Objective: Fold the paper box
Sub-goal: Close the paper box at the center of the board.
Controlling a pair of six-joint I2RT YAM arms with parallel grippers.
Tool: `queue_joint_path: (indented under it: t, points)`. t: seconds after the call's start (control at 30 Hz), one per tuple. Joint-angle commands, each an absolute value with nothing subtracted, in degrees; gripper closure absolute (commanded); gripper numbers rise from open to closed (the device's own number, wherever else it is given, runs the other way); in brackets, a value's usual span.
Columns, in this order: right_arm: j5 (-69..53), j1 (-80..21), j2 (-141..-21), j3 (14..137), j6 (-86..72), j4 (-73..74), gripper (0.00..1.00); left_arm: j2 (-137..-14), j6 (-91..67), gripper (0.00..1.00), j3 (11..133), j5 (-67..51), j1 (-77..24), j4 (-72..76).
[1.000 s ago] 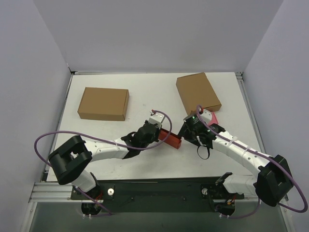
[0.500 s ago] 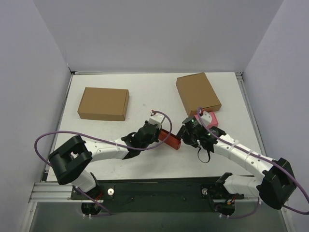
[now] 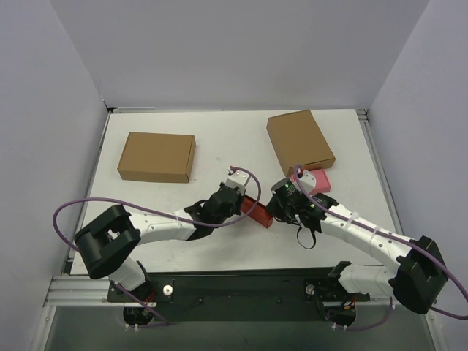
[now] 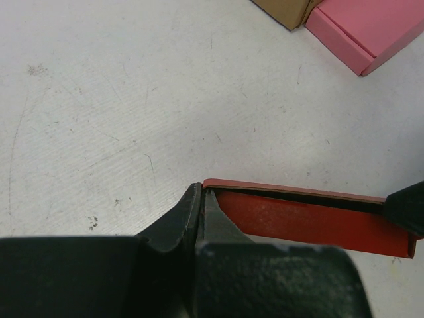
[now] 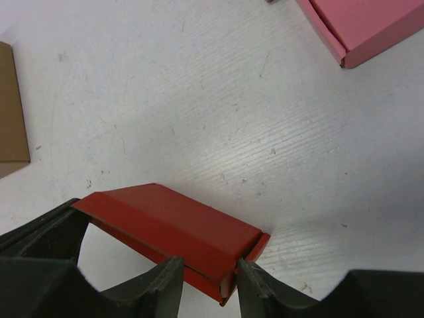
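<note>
1. White table (image 3: 219, 139) fills the floor of a pale-walled booth, its surface scuffed and faintly scratched, with both arms reaching in from the near edge.
2. Near the middle of the table, slightly toward the near side, lies the paper box (image 3: 257, 211), a long, narrow bright red piece set at a slant. In the left wrist view the paper box (image 4: 311, 222) shows a thin top lip over a red wall. In the right wrist view it (image 5: 172, 228) shows a flat creased panel and a small flap at the end.
3. At the box's left end, the left gripper (image 3: 243, 204) is clenched, its two black fingertips (image 4: 192, 209) pressed together on the edge of the red card.
4. At the opposite end, the right gripper (image 3: 272, 208) straddles the box, and its fingers (image 5: 165, 278) are open and apart around the end flap, not grasping that end.
5. Just beyond the right gripper sits a small pink box (image 3: 316, 179), touching the near edge of a brown box (image 3: 300, 140).
6. A second brown box (image 3: 156, 156) lies well apart on the far left.
7. Purple cables (image 3: 69, 212) loop off both arms.
</note>
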State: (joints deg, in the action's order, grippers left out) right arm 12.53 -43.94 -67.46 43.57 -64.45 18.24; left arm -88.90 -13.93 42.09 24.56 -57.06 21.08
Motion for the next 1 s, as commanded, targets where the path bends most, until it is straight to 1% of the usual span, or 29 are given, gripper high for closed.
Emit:
queue_joint_path:
  t: [0.0, 0.07, 0.2, 0.63, 0.67, 0.87, 0.93, 0.97]
  points:
    - [13.01, -45.79, -69.87, 43.24, -64.34, 20.48, 0.63, -92.20, -15.03, 1.00, 40.87, 21.89, -57.92, 8.88]
    - [12.83, -46.23, -70.57, 43.42, -64.34, 21.18, 0.63, -92.37, -15.38, 1.00, 41.04, 21.88, -57.92, 8.44]
    - [11.69, -46.58, -73.03, 43.86, -64.16, 21.71, 0.74, -92.46, -15.82, 1.00, 41.22, 21.71, -57.83, 8.09]
    - [10.37, -46.85, -74.44, 42.98, -63.20, 23.11, 0.77, -92.20, -16.96, 1.00, 40.34, 19.25, -58.01, 9.05]
    - [10.55, -46.85, -74.70, 42.98, -62.15, 23.29, 0.83, -92.20, -16.70, 1.00, 40.43, 18.46, -57.92, 9.40]
    - [12.47, -47.28, -77.25, 44.38, -57.93, 25.31, 0.97, -90.53, -15.73, 1.00, 41.39, 16.18, -57.92, 9.41]
    - [13.35, -47.55, -77.69, 45.26, -57.31, 25.66, 0.98, -89.48, -15.47, 0.98, 41.57, 15.30, -58.01, 9.32]
    - [13.97, -47.90, -78.04, 45.52, -56.96, 25.75, 0.99, -89.12, -15.29, 0.98, 41.57, 15.12, -57.92, 9.40]
